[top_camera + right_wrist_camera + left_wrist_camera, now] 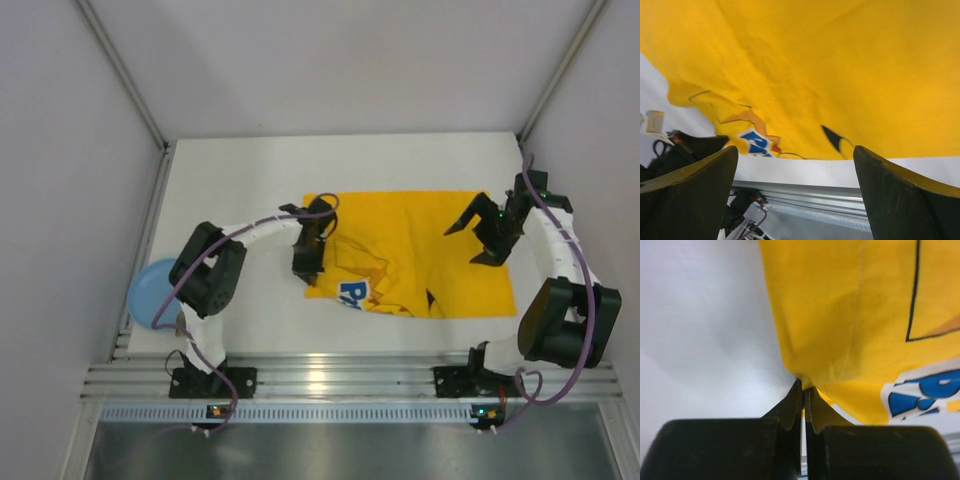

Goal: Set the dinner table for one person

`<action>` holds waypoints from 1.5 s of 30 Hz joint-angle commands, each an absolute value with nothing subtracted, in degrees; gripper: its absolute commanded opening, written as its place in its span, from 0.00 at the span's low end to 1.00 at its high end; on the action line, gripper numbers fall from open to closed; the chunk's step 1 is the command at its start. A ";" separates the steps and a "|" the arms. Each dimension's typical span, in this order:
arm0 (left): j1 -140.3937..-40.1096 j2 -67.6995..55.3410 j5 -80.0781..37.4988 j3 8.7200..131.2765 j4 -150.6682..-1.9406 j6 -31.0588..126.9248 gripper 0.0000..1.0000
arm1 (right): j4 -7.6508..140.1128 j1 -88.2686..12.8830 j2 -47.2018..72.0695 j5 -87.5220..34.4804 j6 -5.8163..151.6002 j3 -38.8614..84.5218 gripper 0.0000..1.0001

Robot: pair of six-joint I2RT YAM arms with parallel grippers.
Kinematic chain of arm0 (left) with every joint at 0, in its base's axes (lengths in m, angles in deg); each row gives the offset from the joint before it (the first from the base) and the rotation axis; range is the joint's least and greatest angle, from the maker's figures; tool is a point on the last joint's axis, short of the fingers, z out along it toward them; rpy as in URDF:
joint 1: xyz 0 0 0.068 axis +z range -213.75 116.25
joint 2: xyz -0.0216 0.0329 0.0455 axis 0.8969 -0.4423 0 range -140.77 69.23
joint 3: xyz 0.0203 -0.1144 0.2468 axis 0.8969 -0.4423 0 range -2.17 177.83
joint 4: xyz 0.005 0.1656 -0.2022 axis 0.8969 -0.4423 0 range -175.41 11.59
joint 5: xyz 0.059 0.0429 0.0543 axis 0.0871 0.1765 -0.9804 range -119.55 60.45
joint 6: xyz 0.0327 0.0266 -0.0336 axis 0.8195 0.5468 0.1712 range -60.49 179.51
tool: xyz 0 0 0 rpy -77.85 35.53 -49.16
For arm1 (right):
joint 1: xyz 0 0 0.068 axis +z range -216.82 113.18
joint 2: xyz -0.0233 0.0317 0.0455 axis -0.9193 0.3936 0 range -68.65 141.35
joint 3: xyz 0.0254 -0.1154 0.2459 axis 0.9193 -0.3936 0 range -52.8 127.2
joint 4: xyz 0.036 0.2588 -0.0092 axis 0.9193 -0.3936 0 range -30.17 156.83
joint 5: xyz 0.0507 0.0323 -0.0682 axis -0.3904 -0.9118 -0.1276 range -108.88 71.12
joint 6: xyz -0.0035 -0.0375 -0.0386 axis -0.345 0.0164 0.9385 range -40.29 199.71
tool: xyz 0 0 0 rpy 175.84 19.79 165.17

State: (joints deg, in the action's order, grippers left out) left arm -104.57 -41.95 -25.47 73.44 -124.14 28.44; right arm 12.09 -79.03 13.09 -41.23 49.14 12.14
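The yellow cartoon-printed placemat (420,250) lies on the white dinner table (240,170), its near-left part rumpled and folded over. My left gripper (308,258) is shut on the placemat's left edge; in the left wrist view the tips (803,385) pinch a pulled-up fold of the yellow cloth (850,315). My right gripper (484,240) is open and empty above the placemat's right side. In the right wrist view its wide-apart fingers (890,195) frame the cloth (840,70) and the table's near edge.
A light blue plate (150,290) sits at the table's left edge, partly hidden by the left arm. A ridged aluminium rail (340,380) runs along the near edge. Grey wall panels (60,200) stand on the left, right and back.
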 commanded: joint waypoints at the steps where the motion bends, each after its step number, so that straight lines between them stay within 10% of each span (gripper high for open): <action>1: -96.98 -37.31 -34.38 68.50 -128.84 31.65 0.00 | 14.09 -76.67 11.86 -40.77 49.47 14.70 1.00; 20: -96.27 -21.14 -38.08 57.69 -140.28 16.19 0.00 | 27.71 -67.26 27.85 -40.59 47.45 11.43 1.00; 23: -96.27 -19.81 -39.65 58.55 -142.12 15.75 0.14 | 27.80 -64.89 28.65 -40.68 46.93 12.67 1.00; 26: -96.27 -17.89 -42.55 62.86 -146.52 13.99 0.49 | 27.19 -63.40 27.68 -40.85 47.27 14.77 1.00; 27: -96.27 -16.83 -43.78 63.91 -147.57 13.64 0.75 | 26.75 -62.35 27.33 -40.77 47.54 15.65 1.00; 30: -96.27 -12.87 -48.16 69.44 -150.91 12.49 0.94 | 23.94 -59.80 25.84 -39.62 48.42 19.70 1.00; 45: -88.89 -11.54 -62.60 61.82 -144.70 24.17 0.91 | 20.07 -51.61 19.25 -39.01 49.91 16.37 1.00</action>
